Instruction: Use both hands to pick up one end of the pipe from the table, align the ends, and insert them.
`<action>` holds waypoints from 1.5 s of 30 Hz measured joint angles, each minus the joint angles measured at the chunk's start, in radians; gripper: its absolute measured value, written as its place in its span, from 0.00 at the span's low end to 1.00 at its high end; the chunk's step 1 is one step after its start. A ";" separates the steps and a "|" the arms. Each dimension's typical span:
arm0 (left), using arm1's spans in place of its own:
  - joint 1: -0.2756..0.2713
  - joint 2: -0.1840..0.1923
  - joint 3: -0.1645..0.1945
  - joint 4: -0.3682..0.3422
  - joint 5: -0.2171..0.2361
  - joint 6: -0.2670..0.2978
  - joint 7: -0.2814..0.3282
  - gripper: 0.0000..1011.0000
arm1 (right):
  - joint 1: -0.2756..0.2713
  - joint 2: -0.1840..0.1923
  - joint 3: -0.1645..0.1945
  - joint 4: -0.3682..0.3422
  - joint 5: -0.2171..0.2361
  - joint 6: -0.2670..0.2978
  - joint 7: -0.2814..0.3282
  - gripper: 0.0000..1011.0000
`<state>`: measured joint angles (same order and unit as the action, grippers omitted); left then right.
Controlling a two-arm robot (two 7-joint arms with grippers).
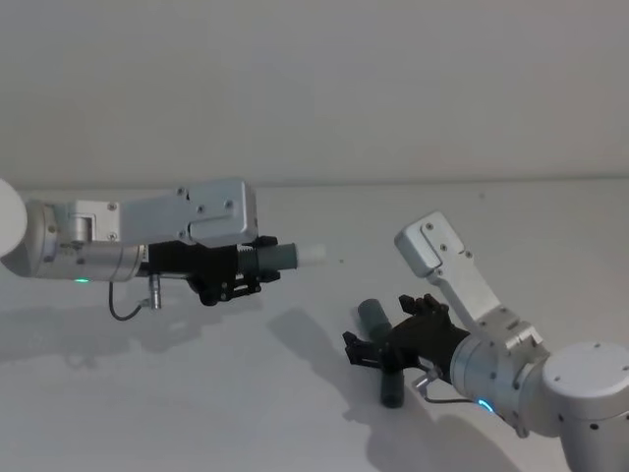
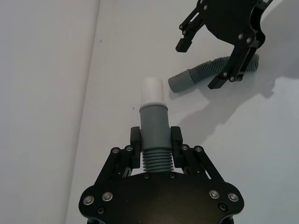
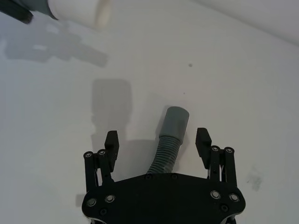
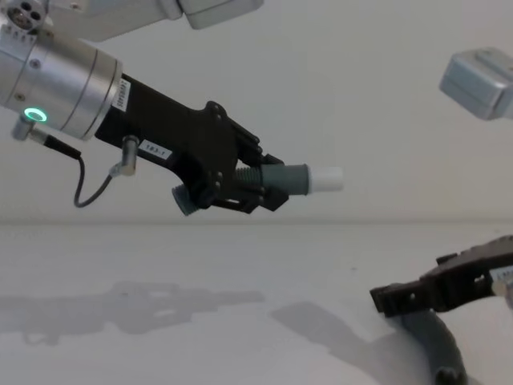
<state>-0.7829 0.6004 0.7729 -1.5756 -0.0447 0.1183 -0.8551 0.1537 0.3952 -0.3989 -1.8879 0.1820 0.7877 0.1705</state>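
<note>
The left gripper (image 1: 257, 265) is up in the air over the table (image 1: 197, 403), on the robot's left side. It is squeezed tight on the first hose piece (image 2: 154, 122) and holds it by the smooth grey cuff. The smooth grey cuff of this piece sticks out past the fingers. The white plug tip (image 2: 152, 91) is at the very front, and it points across toward the robot's right side. In the chest view this hose piece is high above the table. A green ring light (image 4: 34, 115) glows on the left arm.

The right gripper (image 3: 157, 139) is low down on the robot's right side, close to the table. Its fingers (image 3: 111, 141) are spread wide apart. The second hose piece (image 3: 174, 122) lies on the table between them. In the right wrist view there is a gap on each side, so no finger touches it. This piece is a little bent. Its plain grey cuff (image 1: 371, 317) is the end farther from the robot, and it pokes out past the fingers. In the head view the gripper sits over the middle of the piece.

The two hose pieces are well apart. The one with the white tip is up high and to the left, and the other one is down on the table.
</note>
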 joint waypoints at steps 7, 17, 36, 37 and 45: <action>-0.006 0.003 0.003 0.002 0.003 -0.011 -0.007 0.34 | -0.016 -0.020 0.016 0.018 0.005 -0.008 -0.007 0.99; -0.011 0.005 0.005 0.003 0.005 -0.019 -0.013 0.34 | -0.027 -0.050 0.039 0.060 0.019 -0.024 -0.009 0.99; -0.014 0.007 0.007 0.004 0.006 -0.023 -0.016 0.34 | -0.006 -0.082 0.057 0.148 0.027 -0.049 0.013 0.99; -0.014 0.007 0.007 0.004 0.006 -0.023 -0.016 0.34 | -0.006 -0.082 0.057 0.150 0.027 -0.050 0.014 0.97; -0.014 0.007 0.007 0.004 0.006 -0.024 -0.017 0.34 | -0.001 -0.088 0.061 0.165 0.028 -0.057 0.020 0.78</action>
<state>-0.7972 0.6076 0.7801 -1.5715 -0.0383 0.0939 -0.8719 0.1523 0.3069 -0.3383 -1.7225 0.2103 0.7306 0.1903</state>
